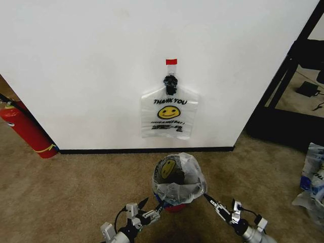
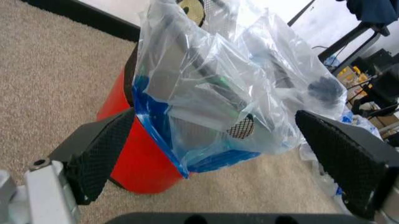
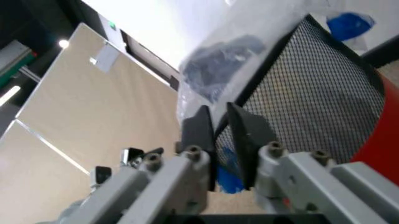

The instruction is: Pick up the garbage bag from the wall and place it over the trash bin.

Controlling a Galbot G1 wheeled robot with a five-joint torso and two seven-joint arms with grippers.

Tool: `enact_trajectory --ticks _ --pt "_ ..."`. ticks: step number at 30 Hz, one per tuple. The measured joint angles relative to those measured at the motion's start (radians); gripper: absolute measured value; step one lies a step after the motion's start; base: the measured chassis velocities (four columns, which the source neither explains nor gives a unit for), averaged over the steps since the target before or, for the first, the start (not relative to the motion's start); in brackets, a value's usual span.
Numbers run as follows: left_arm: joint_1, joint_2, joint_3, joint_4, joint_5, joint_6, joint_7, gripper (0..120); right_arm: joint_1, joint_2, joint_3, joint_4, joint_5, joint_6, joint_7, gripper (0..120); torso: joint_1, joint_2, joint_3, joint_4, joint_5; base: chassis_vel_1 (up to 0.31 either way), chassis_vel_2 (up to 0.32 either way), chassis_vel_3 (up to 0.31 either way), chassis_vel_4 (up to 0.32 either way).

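- Closest in, both arms are down low in front of the robot, one on either side of the trash bin [image 1: 174, 195]. The left gripper [image 1: 147, 212] sits just beside the bin's left flank with its fingers [image 2: 103, 156] spread wide apart — nothing between them, the bin and plastic just framed in the gap.
- The right gripper [image 1: 210, 201] is up against the bin's right side. In the right wrist view its fingers [image 3: 201, 133] are pinched nearly together at the mesh wall, right where the film hangs over the rim. Looks like they're nipping the plastic, but I can't really tell whether any film is caught in there.
- The bin stands on the carpet [image 1: 76, 202], black mesh on a red base, and it already has a garbage bag [image 1: 185, 177] draped over its mouth — clear film with a smiley on the inside and a blue patch [image 2: 224, 158] hanging low down the outside.
- My read on handling: featherweight, floppy, slippery, tears easily on wire. Best hold is a pinch on the bunched edge near the rim or the handle loops, not the flat middle. The bin is light too, so a hard tug could tip it.
- Farther back, a second bag [image 1: 169, 114] with "THANK YOU" lettering hangs flat on the wall [image 1: 101, 76] from a dark hook [image 1: 170, 83] under a strip of red tape [image 1: 171, 62], right above the bin.
- A red fire extinguisher [image 1: 25, 129] leans at the far left by the baseboard.
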Motion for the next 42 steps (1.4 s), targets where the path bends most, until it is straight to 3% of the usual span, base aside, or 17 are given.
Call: enact_trajectory --ticks 7,9,15,17,23,26,31,32,42 --pt "0.001 -0.001 0.003 0.0 0.005 0.0 0.0 100 0.01 0.0 0.001 0.009 0.043 0.004 0.021 38 0.0 0.0 0.0 0.0 0.0 0.0 0.0 0.0 0.0" --pt "0.001 -0.001 0.003 0.0 0.005 0.0 0.0 100 0.012 0.001 0.001 0.01 0.045 0.005 0.023 39 0.0 0.0 0.0 0.0 0.0 0.0 0.0 0.0 0.0" --pt "0.007 0.0 0.0 -0.005 0.005 0.0 -0.001 100 0.027 0.007 -0.003 0.003 0.049 0.013 0.038 67 0.0 0.0 0.0 0.0001 0.0001 0.0 0.0 0.0 0.0" --pt "0.007 0.0 0.0 -0.005 0.005 0.0 -0.001 100 0.028 0.007 -0.003 0.002 0.049 0.013 0.038 68 0.0 0.0 0.0 0.0001 0.0001 0.0 0.0 0.0 0.0" --pt "0.008 -0.002 -0.001 -0.006 0.006 -0.001 -0.001 100 0.031 0.009 -0.003 -0.006 0.043 0.019 0.038 94 0.0 0.0 0.0 0.0 0.0 0.0 0.0 0.0 0.0" --pt "0.008 -0.003 0.001 -0.005 0.008 -0.002 -0.001 100 0.03 0.012 -0.003 -0.001 0.047 0.022 0.041 98 0.0 0.0 0.0 0.0 0.0001 0.0 0.0 0.0 0.0" --pt "0.008 -0.007 0.004 -0.003 0.013 -0.003 -0.001 100 0.021 0.02 -0.008 0.023 0.049 0.017 0.04 88 0.0 0.0 0.0 0.0 0.0001 0.0 0.0 0.0 0.0" --pt "0.008 -0.008 0.005 -0.002 0.014 -0.003 -0.001 100 0.022 0.024 -0.01 0.027 0.049 0.016 0.04 81 0.0 0.0 0.0 0.0 0.0 0.0 0.0 0.0 0.0" --pt "0.013 -0.011 0.005 0.0 0.016 -0.007 0.0 100 0.034 0.031 -0.012 0.026 0.05 0.025 0.05 50 0.0 0.0 0.0 0.0001 0.0001 0.0 0.0 0.0 0.0"
